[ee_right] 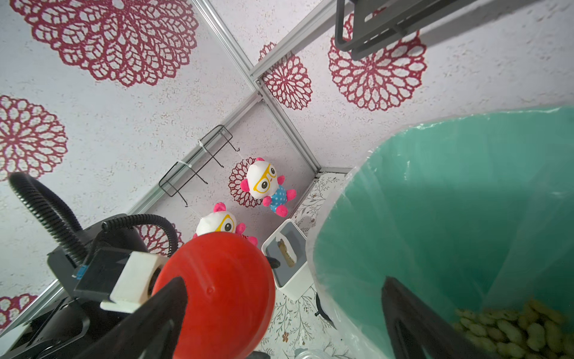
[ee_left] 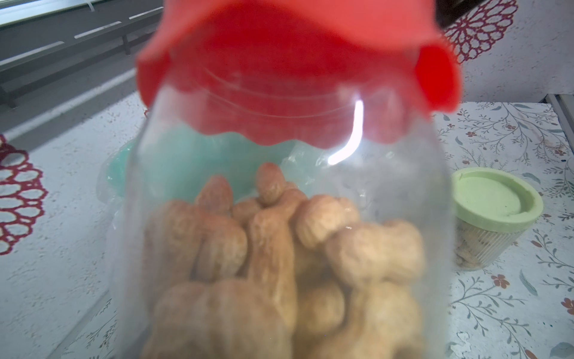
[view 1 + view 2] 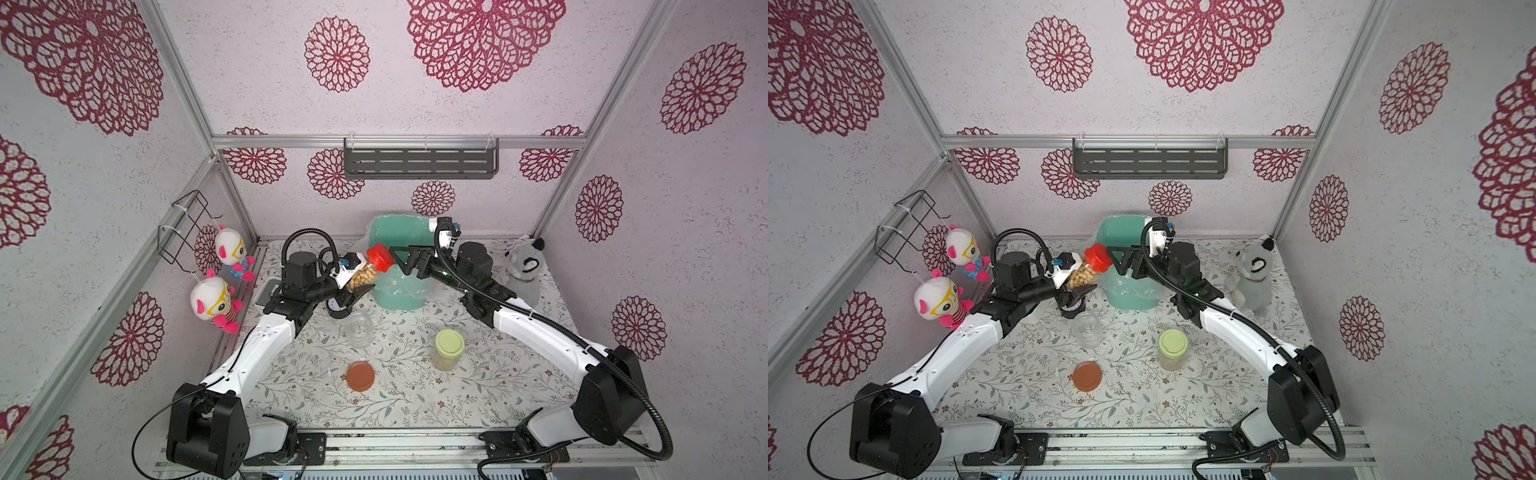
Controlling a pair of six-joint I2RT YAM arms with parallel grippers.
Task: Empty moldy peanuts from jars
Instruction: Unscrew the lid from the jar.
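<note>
1. Red-lidded jar point(image 3: 365, 275) of peanuts point(image 2: 279, 255): hanging tilted above the surface point(image 3: 415, 399), just beside the teal bin point(image 3: 397, 232), cap on.
2. Left claw point(image 3: 359, 286): clamping the jar body.
3. Right claw point(image 3: 397, 261): gaping wide, holding nothing, facing the red lid point(image 3: 380, 257).
4. Step, judged: uncapping; next calling for closing on the lid and twisting.
5. Standing on the surface: empty jar point(image 3: 359, 330), loose brown-orange lid point(image 3: 360, 376), green-lidded jar point(image 3: 449, 349).
6. Right wrist view alone showing loose nuts point(image 1: 512, 329) lying inside the bin.

The jar point(image 2: 388, 192) is clear and glossy, its red lid point(image 2: 279, 62) smooth plastic, the teal bin point(image 1: 466, 202) plastic lined with crinkled clear film point(image 1: 341, 310), the toys point(image 3: 230, 249) fuzzy cloth, the frame rails point(image 3: 282, 141) matt metal.
</note>
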